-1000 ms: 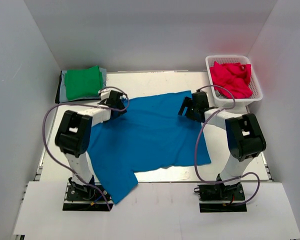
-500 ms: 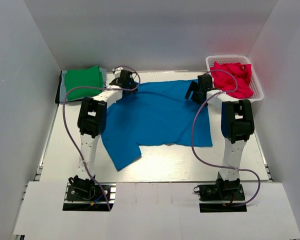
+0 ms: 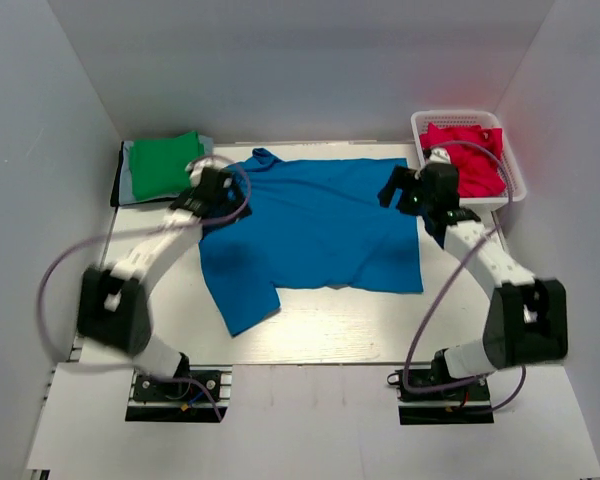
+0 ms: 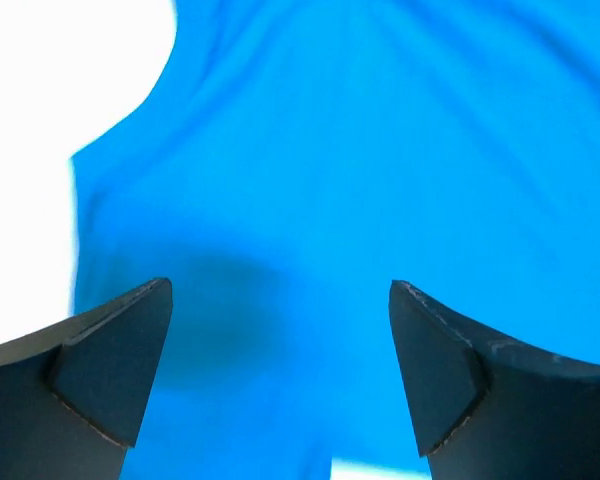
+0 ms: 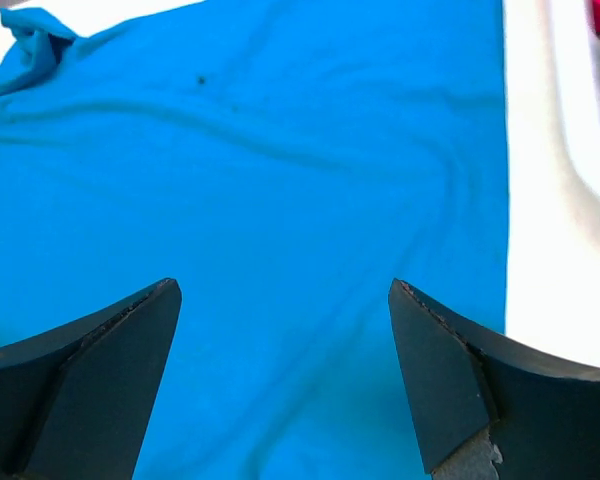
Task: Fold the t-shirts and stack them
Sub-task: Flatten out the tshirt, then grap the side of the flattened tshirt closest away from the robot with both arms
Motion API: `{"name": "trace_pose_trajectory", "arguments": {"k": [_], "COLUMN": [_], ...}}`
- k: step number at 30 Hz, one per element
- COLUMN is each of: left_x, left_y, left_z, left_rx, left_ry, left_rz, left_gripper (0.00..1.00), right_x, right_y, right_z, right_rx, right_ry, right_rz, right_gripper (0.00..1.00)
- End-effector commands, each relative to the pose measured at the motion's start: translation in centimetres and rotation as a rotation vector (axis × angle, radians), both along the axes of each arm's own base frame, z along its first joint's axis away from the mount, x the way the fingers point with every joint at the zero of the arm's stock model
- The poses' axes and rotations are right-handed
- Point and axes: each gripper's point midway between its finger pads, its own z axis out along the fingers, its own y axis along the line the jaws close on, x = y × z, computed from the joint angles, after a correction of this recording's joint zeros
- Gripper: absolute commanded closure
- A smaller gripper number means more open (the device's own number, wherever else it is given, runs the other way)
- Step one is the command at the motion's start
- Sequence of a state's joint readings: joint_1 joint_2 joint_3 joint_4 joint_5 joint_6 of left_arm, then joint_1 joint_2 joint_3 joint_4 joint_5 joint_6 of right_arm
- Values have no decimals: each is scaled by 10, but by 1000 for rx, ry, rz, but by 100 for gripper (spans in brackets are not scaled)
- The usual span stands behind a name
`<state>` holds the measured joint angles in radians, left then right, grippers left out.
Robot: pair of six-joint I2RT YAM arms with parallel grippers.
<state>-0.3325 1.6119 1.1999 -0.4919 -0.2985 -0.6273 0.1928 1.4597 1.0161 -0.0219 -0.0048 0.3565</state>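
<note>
Across the middle of the top view the blue shirt [image 3: 310,225] lies flat now. A second ago it sat lower down. It looks ready to fold. My left claw [image 4: 280,290] and right claw [image 5: 280,285] are both spread wide, holding nothing, hanging over its left and right sides.
</note>
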Motion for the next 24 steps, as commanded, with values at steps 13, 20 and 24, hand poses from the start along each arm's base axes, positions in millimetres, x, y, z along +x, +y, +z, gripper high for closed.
{"name": "trace_pose_trajectory", "arguments": {"k": [13, 20, 24], "left_x": [-237, -265, -255], "left_y": [1, 8, 3], "left_z": [-74, -118, -115], "left_rx": [-402, -346, -357], "left_ry": [293, 468, 422], "left_rz": [45, 83, 65], "left_gripper": [1, 7, 27], "right_x": [-50, -59, -61], "right_y": [-40, -53, -55], "right_z": [-4, -18, -24], "right_rx": [84, 59, 62], "right_ry": [-27, 17, 35], "right_rz": [-267, -334, -348], "right_gripper": [10, 10, 10]}}
